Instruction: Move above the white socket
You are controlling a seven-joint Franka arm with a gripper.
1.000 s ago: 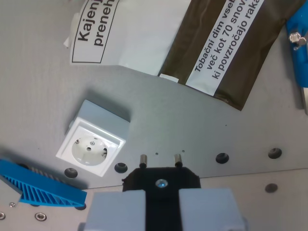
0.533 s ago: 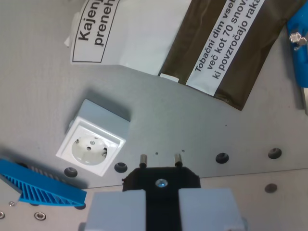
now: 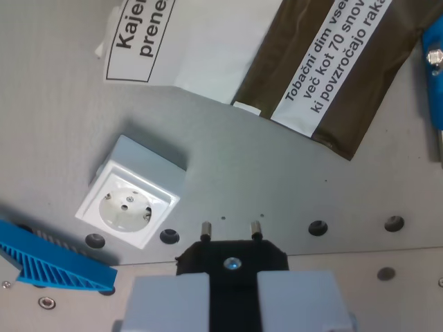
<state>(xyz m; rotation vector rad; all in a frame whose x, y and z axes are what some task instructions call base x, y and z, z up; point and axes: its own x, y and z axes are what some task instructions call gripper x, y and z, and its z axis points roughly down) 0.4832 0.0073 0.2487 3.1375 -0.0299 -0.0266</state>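
Note:
The white socket (image 3: 130, 199) is a square white box with a round recessed face, lying on the grey metal plate (image 3: 277, 187) at the wrist view's lower left. My gripper (image 3: 231, 283) is at the bottom centre, shut on a black plug (image 3: 231, 257) whose two metal pins point up the picture. The pins are to the right of the socket and apart from it.
A white and brown tobacco pouch (image 3: 277, 62) with printed warnings lies at the top. A blue ribbed plastic part (image 3: 48, 259) sits at the lower left, just below the socket. A blue object (image 3: 435, 76) is at the right edge. Holes run along the plate's lower edge.
The scene has shifted slightly left and the pouch slightly up, so the camera has moved a little. The plug stays in my gripper.

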